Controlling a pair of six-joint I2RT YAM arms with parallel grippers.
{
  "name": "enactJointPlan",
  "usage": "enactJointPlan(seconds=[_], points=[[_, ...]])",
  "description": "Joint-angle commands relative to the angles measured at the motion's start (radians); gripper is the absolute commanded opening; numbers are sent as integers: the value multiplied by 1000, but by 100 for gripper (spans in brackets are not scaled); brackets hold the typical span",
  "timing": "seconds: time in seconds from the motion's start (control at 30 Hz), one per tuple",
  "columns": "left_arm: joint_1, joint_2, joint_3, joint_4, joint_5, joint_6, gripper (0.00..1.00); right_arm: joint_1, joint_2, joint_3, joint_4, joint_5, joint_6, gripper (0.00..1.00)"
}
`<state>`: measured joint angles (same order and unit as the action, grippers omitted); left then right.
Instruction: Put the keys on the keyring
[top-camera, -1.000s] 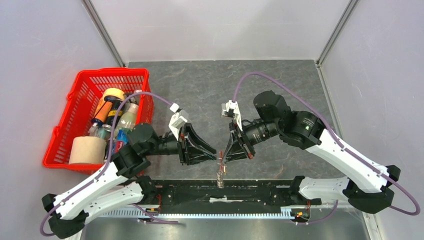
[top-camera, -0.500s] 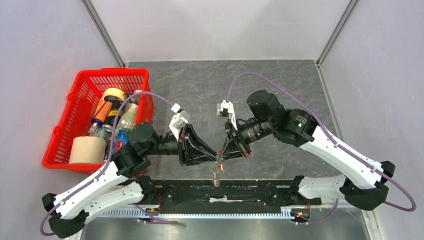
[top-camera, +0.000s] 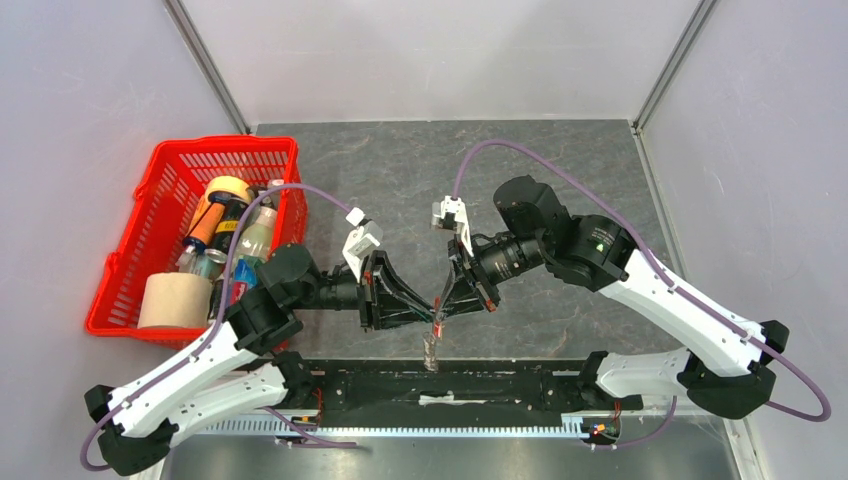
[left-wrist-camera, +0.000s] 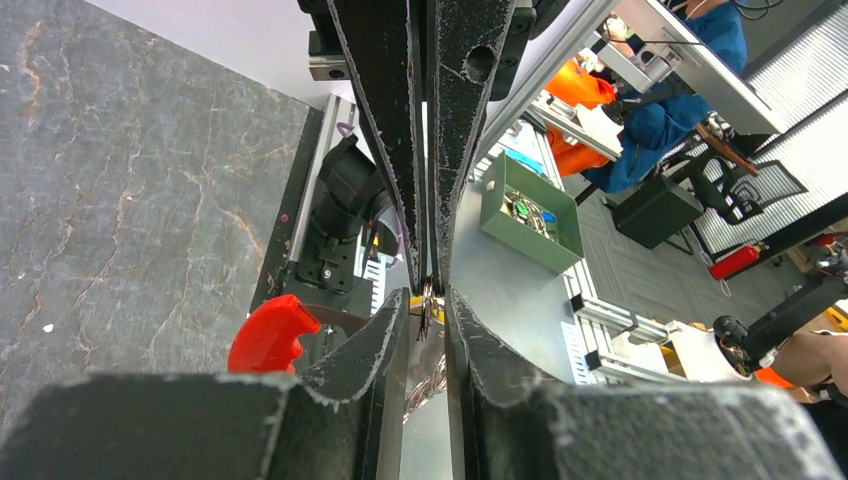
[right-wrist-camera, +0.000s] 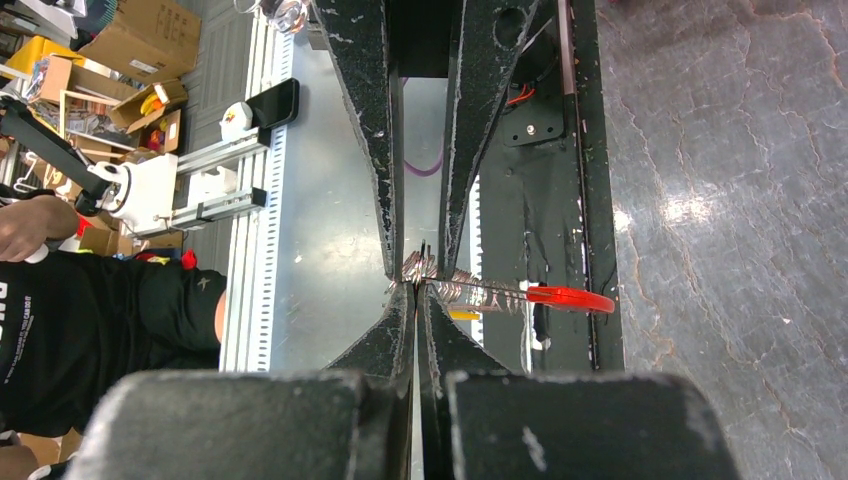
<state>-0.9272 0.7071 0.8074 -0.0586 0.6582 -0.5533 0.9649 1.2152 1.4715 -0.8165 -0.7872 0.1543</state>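
Observation:
My two grippers meet tip to tip over the table's near edge. My left gripper has its jaws a narrow gap apart, with thin coppery-silver strands between them. My right gripper is pressed shut on the thin wire of the keyring. A red handle sticks out sideways, beside the silvery keys. In the top view the bunch of keys hangs below both tips.
A red basket with bottles, a tape roll and a paper roll stands at the left. A black mounting rail runs along the near edge under the hanging keys. Grey walls close in the back and sides.
Both grippers have stayed together at the tips. The right arm has shifted a little to the left, and the hanging keys have moved slightly left with it.

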Motion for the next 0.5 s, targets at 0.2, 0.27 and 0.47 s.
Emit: enactJointPlan(seconds=[0.2,0.27,0.47], points=[[-1,5,50,8,23,4,23,18,3,34,40,-12,-25,0],[-1,8,50,9,24,3,23,21,6,33,37,-9,-26,0],[-1,20,50,16,31,5,14,30,11,33,38,-6,-32,0]])
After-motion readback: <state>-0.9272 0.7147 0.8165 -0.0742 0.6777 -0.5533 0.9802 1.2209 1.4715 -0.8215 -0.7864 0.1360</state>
